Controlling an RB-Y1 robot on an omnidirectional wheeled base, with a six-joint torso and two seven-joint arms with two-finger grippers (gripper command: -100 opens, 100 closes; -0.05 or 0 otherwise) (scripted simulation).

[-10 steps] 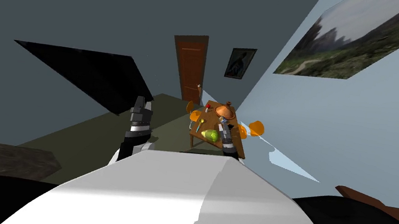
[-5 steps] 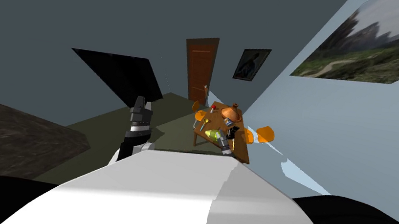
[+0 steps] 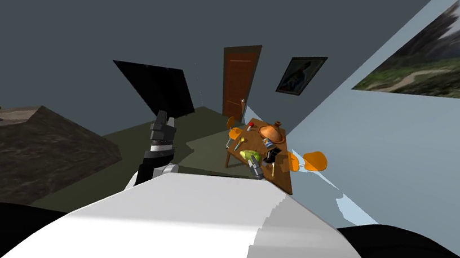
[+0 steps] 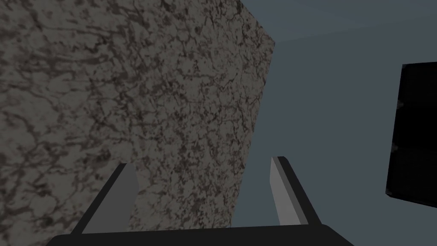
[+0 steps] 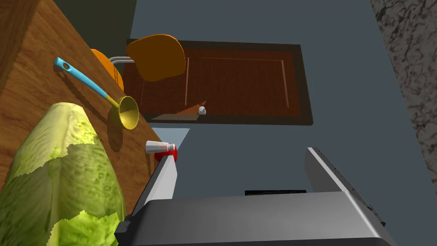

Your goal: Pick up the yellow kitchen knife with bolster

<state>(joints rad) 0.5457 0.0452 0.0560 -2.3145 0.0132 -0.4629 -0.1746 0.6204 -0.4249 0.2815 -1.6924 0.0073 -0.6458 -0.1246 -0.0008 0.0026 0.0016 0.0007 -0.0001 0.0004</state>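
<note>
At the near end of the wooden table (image 5: 25, 85) hangs our right claw (image 5: 245, 171), its two fingers spread wide with nothing between them. Just beside one finger (image 5: 164, 179) lies a green head of lettuce (image 5: 64, 179). Farther along the tabletop from the claw lies a ladle (image 5: 98, 92) with a blue handle and yellow bowl, and past that same fingertip, at the table's edge, a small shaker (image 5: 158, 147) with a silver cap. Beyond the claw stand an orange chair (image 5: 155, 57) and a brown door (image 5: 239, 85).

From the head view, the yellow knife (image 3: 273, 168) seems to be the thin pale sliver on the table just off the claw's far side, next to a dark object (image 3: 270, 154) — too small for us to be sure. An orange domed lid (image 3: 272, 133) sits farther off.

Our left claw (image 4: 202, 192) is well apart from the table, its fingers likewise wide and holding nothing — it faces a mottled stone-like block (image 4: 128, 106), with a black area (image 4: 414, 132) off to one side.
</note>
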